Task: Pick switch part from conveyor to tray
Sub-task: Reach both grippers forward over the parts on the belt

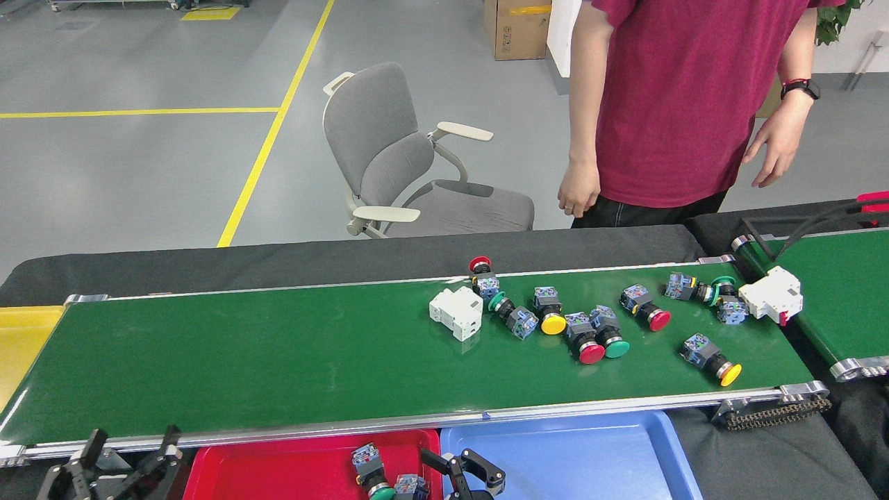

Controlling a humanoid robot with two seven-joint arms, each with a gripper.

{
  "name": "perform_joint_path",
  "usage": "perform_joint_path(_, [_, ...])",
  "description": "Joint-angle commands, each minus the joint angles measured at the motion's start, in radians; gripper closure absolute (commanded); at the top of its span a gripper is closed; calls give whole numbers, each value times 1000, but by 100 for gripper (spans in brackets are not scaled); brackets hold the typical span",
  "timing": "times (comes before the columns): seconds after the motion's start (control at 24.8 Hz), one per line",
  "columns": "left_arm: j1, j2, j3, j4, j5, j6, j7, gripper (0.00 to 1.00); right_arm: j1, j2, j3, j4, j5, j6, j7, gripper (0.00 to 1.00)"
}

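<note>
The step in hand looks like the end of a delivery. The right tool (464, 467) is at the bottom edge of the view, over the border between the red tray (278, 465) and the blue tray (569, 451). Its two black fingers stand apart and nothing is between them. Two switch parts (382, 476) lie in the red tray just beside it, so I judge that one part is already released there.

The left tool (125, 455) is low at the left corner, near the rail of the conveyor (243, 361). Its dark fingers stand apart and hold nothing.

The next move calls for a new reach up to the belt. There a group of switches (555, 316) lies close together, some touching. A yellow-capped switch (710, 357) lies more alone near the front rail, and I judge it the easier one to take. A white block (457, 312) lies beside the group, and a second white block (771, 295) sits at the right end of the belt.

The belt is smooth, flat, green and a little shiny, with silver metal rails. The switches are small, with a round glossy cap in red, green or yellow and a grey-blue square body. Such round caps can roll or slip, so a grip on the body seems safer. The trays are smooth plastic with low walls. A person (680, 104) stands behind the conveyor, hands away from it.
</note>
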Motion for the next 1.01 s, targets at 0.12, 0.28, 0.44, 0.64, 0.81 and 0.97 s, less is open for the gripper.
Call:
perform_joint_path(0.12, [-144, -60, -227, -8, -175, 125, -48, 0, -131, 1, -166, 20, -2, 262, -15, 2])
perform_joint_path(0.28, [-193, -133, -346, 44, -276, 180, -80, 0, -114, -51, -251, 48, -2, 328, -95, 2])
perform_joint_path(0.44, [-274, -208, -377, 168, -281, 191, -132, 0, -10, -91, -295, 75, -2, 331, -253, 2])
perform_joint_path(0.64, [-355, -205, -372, 297, -279, 257, -132, 0, 116, -95, -289, 56, -1, 320, -274, 2])
perform_joint_path(0.81, [-411, -206, -369, 365, -279, 274, -132, 0, 124, -94, -277, 37, 4, 321, -274, 2])
perform_joint_path(0.97, [-489, -209, -369, 463, -279, 293, -132, 0, 93, -78, -257, 40, 31, 331, -264, 2])
